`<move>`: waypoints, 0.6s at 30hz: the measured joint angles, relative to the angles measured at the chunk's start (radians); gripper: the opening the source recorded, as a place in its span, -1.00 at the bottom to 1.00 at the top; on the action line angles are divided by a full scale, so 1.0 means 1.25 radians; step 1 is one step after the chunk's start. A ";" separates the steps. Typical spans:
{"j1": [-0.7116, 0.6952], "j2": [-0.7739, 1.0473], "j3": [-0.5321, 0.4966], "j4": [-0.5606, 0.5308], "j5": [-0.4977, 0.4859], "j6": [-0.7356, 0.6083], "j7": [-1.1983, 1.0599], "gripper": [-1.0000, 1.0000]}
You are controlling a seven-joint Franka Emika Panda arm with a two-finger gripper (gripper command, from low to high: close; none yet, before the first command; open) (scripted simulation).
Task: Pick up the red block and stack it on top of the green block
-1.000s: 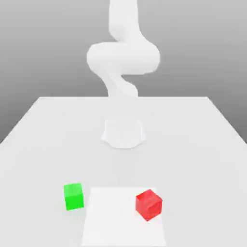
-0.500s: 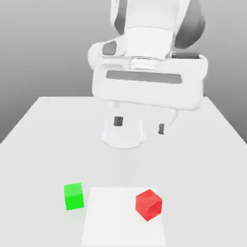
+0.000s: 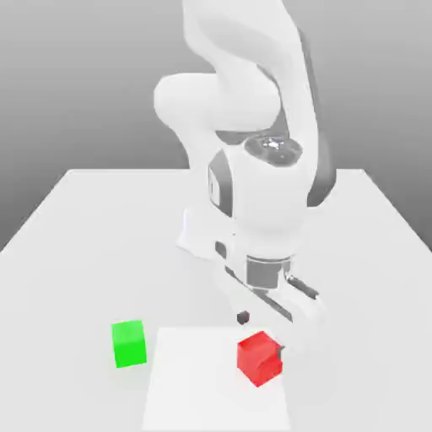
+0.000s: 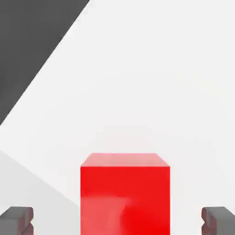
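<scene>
Red block [image 3: 259,359]: we see it resting on the table [image 3: 76,245], on a paler square patch, at about 3 o'clock from the green block [image 3: 128,343] and well apart from it.
Gripper [image 3: 261,334]: we find it just above the red block, fingers spread; in the hand view a dark fingertip [image 4: 16,220] stands off each side of the cube, neither touching.
Handling: we judge a rigid, light cube; its matte faces should not slip.
Hold: we would pinch the two opposite vertical faces, around mid-height, centred.
Risk: we expect an off-centre squeeze to twist it.
</scene>
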 joint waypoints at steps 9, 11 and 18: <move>0.047 0.063 -0.062 0.010 -0.066 0.051 0.049 -1.00; 0.029 0.039 -0.038 0.006 -0.042 0.032 0.031 -1.00; -0.007 -0.110 0.035 -0.020 0.124 -0.084 -0.091 -1.00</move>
